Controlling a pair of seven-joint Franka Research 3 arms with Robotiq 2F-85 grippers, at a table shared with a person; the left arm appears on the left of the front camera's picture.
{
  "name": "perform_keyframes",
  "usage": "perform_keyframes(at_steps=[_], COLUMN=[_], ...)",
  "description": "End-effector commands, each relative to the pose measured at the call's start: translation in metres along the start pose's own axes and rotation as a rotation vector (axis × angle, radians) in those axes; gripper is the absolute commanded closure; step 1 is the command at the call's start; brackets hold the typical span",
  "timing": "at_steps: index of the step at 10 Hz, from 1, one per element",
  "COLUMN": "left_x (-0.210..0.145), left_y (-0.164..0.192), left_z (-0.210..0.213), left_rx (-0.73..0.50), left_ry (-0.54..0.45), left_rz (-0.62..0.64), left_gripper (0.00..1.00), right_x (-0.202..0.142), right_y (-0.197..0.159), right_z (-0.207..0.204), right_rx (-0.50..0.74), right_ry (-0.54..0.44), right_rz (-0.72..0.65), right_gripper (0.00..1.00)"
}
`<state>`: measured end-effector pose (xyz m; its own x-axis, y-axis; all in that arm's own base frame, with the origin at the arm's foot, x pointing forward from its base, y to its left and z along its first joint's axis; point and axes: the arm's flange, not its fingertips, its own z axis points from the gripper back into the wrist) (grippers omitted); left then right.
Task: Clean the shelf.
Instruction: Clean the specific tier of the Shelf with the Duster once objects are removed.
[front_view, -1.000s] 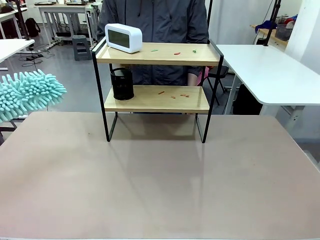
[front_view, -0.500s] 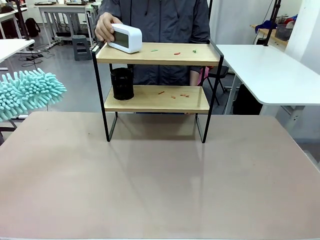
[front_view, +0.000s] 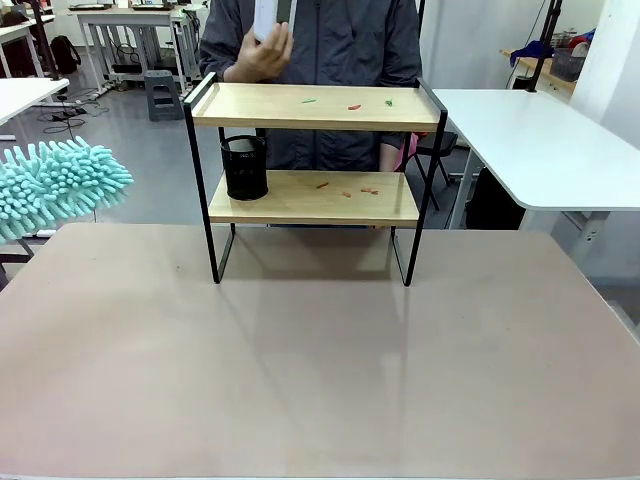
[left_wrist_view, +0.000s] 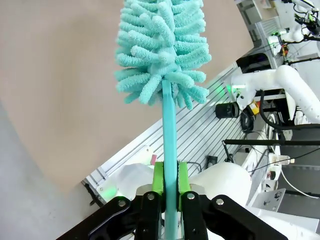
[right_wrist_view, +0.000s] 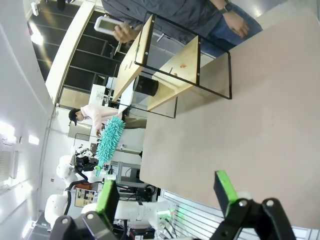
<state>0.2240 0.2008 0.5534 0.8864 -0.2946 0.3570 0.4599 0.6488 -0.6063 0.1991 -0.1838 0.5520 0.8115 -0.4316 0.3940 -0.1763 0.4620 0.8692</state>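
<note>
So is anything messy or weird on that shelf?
Yes. Small orange and green crumbs lie scattered on the top board of the shelf, and more orange bits on the lower board. They look like litter, not things stored there. The black cup stands upright; nothing looks broken.

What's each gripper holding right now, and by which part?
The left gripper is shut on the teal duster, fingers clamped on its handle well below the fluffy head. The right gripper is open, nothing held.
</note>
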Motion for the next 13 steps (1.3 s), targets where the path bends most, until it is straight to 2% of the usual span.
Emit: perform_keyframes(at_steps=[1, 2, 4, 5, 7, 8, 9, 10, 11, 13], left_x=[0.001, 0.000, 0.048, 0.069, 0.116, 0.145, 0.163, 0.168, 0.148, 0.148], left_y=[-0.005, 0.000, -0.057, -0.089, -0.141, -0.162, -0.183, -0.198, -0.184, -0.184], left_z=[0.003, 0.000, 0.014, 0.022, 0.009, -0.012, -0.032, -0.049, -0.015, -0.015], left_rx=[-0.019, 0.000, 0.055, 0.116, 0.175, 0.233, 0.252, 0.256, 0.227, 0.227], left_ry=[-0.022, 0.000, -0.137, -0.175, -0.151, -0.157, -0.160, -0.129, -0.159, -0.159], left_rz=[0.004, 0.000, 0.014, 0.040, 0.034, 0.063, 0.031, 0.035, 0.018, 0.018], left_gripper=[1.00, 0.88, 0.88, 0.88, 0.88, 0.88, 0.88, 0.88, 0.88, 0.88], right_x=[0.003, 0.003, 0.003, 0.003, 0.003, 0.003, 0.003, 0.003, 0.003, 0.003], right_y=[0.002, 0.002, 0.002, 0.002, 0.002, 0.002, 0.002, 0.002, 0.002, 0.002], right_z=[-0.001, -0.001, -0.001, -0.001, -0.001, -0.001, -0.001, -0.001, -0.001, -0.001], right_rx=[0.013, 0.013, 0.013, 0.013, 0.013, 0.013, 0.013, 0.013, 0.013, 0.013], right_ry=[-0.007, -0.007, -0.007, -0.007, -0.007, -0.007, -0.007, -0.007, -0.007, -0.007], right_rz=[0.025, 0.025, 0.025, 0.025, 0.025, 0.025, 0.025, 0.025, 0.025, 0.025], right_gripper=[0.00, 0.00, 0.00, 0.00, 0.00, 0.00, 0.00, 0.00, 0.00, 0.00])
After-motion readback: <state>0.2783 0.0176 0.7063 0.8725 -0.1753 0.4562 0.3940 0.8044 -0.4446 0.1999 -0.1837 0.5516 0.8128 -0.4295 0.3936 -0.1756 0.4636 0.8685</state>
